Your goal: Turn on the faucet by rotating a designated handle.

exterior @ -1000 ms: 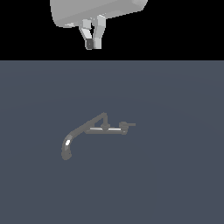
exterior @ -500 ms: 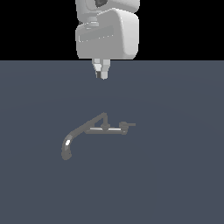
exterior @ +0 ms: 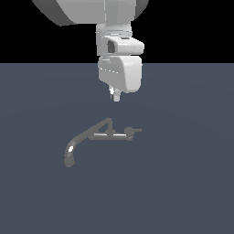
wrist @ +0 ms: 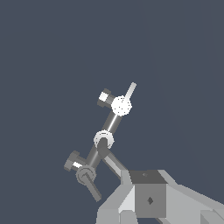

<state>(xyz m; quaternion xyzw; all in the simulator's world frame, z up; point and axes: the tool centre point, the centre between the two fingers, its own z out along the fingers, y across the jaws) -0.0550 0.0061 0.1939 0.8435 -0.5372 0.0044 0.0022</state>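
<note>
Your hand (exterior: pixel 115 96) hangs above the faucet (exterior: pixel 98 135), clear of its handle (exterior: pixel 133 131); its fingers look pressed together, gripping nothing.

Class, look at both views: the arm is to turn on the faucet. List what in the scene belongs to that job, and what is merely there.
Belongs to the job:
- faucet
- handle, the short lever at the crossbar's end on the exterior view's right
- gripper, above the faucet, not touching it

Merely there:
- grey surface under the faucet; nothing else lies about
</note>
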